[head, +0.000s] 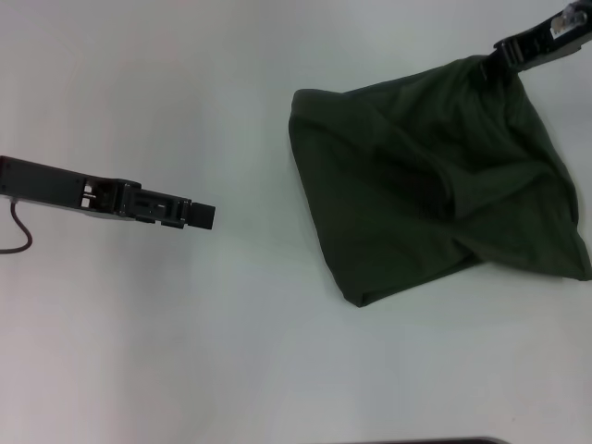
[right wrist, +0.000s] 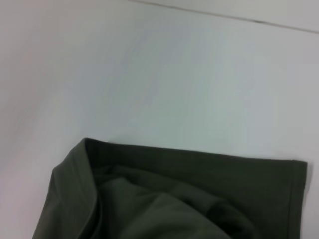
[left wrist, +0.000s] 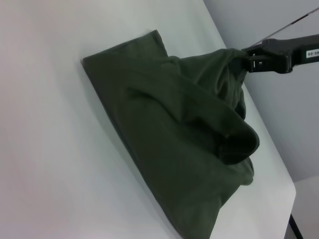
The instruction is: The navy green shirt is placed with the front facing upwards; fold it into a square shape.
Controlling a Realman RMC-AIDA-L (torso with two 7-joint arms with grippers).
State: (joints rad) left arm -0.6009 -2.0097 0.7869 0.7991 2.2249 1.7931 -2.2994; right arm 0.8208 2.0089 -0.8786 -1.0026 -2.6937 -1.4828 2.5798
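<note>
White tabletop (head: 231, 351) fills nearly every view, smooth and matte; the left wrist view shows its far edge and a grey floor beyond. Dark olive cloth comes next: the navy green shirt (head: 435, 176) lies bunched on the table's right side, folded over itself in loose rumpled layers, with one hemmed edge flat on the surface and one corner drawn up to a peak. The right gripper (head: 504, 55) pinches that raised corner, fingers closed on the fabric. The left gripper (head: 205, 215) hovers over bare table, well apart from the shirt; whether its fingers are spread cannot be told.
</note>
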